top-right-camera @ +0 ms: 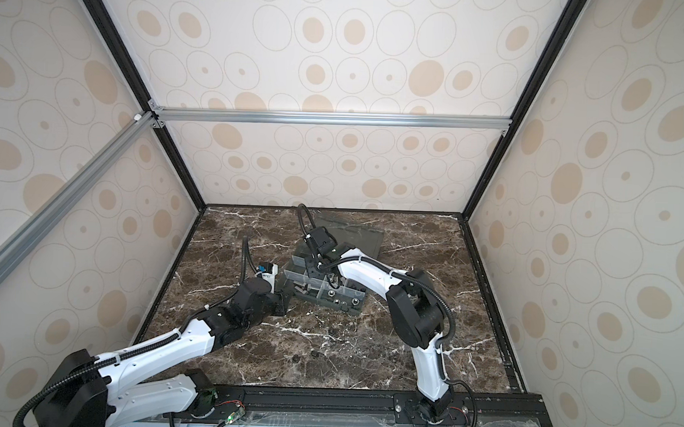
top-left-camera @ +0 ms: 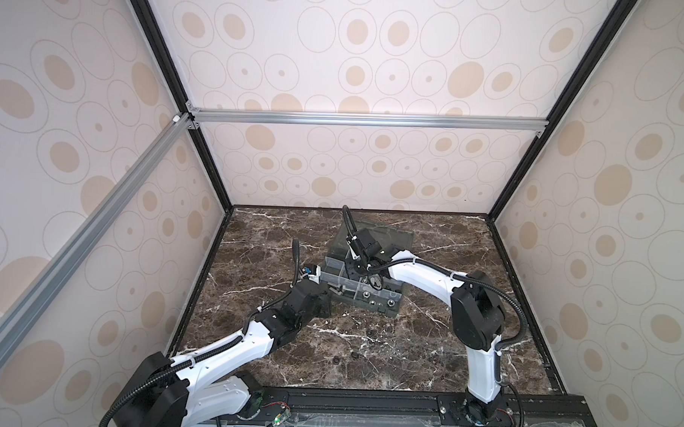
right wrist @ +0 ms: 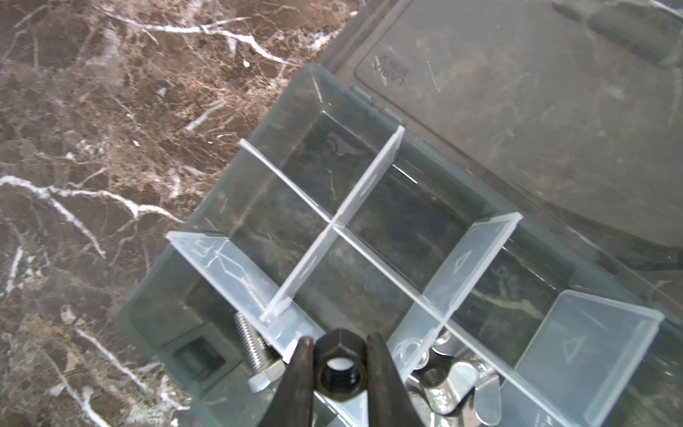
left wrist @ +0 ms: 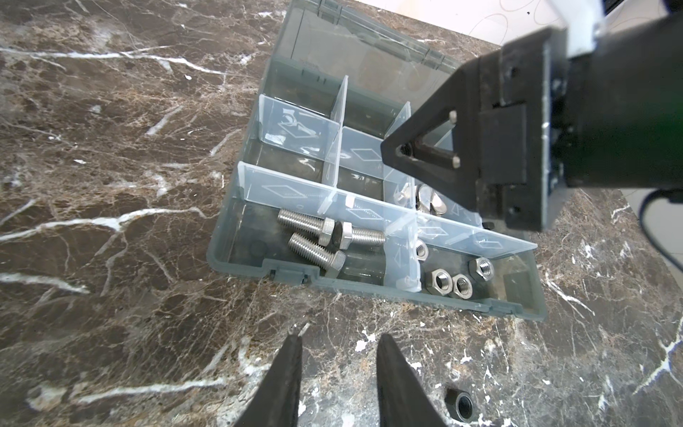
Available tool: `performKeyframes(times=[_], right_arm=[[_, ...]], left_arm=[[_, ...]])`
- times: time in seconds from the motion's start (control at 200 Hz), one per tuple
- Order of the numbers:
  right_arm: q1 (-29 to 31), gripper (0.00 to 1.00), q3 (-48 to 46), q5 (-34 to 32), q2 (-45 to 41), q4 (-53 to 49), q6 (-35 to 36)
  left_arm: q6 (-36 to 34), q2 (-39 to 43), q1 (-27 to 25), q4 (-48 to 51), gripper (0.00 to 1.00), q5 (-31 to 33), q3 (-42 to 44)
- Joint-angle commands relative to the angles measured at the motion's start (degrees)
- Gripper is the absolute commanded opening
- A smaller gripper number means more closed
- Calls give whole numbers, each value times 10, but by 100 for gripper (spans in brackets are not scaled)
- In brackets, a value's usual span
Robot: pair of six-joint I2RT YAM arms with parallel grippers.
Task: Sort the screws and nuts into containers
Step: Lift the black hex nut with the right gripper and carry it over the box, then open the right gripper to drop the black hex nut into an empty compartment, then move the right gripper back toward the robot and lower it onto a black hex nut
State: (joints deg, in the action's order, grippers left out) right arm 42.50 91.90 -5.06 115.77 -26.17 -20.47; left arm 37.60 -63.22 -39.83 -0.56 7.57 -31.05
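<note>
Shiny metal screws (left wrist: 318, 236); smoky plastic containers (left wrist: 242, 263); glossy marble tabletop (left wrist: 111, 192).

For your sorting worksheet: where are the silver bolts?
In a top view the bolts lie in the box's front-left cell, beside the cell of silver nuts.

Your right gripper (top-left-camera: 375, 281) is down over the organizer box (top-left-camera: 395, 310), above its middle cells, and its jaws hold a black hex nut. Left gripper (top-left-camera: 328, 302) sits low at the box's near-left corner, mostly hidden under its wrist. Lid (top-left-camera: 394, 234) lies open behind. Silver nuts (top-left-camera: 373, 303) sit in the front right cell, with screws (top-left-camera: 338, 290) in the cell left of them. Small dark pieces (top-left-camera: 354, 355) lie loose on the marble table (top-left-camera: 425, 362), apart from the box.
</note>
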Motion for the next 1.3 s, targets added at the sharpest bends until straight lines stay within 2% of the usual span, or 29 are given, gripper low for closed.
performKeyframes(times=[0.0,0.21,0.475,1.03,1.295], right_arm=[[-4,23,16,1,11,-10,1],[-4,30,19,9,13,-9,-2],[-3,34,20,6,7,-12,-3],[-3,34,-18,9,-36,-2,-3],[-3,34,-54,9,-90,1,1]], left_arm=[[11,9,4,-6,35,2,1],[12,10,5,-5,35,2,1],[15,9,4,-8,35,-4,0],[4,-2,4,6,35,-13,-20],[-11,-22,4,10,35,-41,-34]])
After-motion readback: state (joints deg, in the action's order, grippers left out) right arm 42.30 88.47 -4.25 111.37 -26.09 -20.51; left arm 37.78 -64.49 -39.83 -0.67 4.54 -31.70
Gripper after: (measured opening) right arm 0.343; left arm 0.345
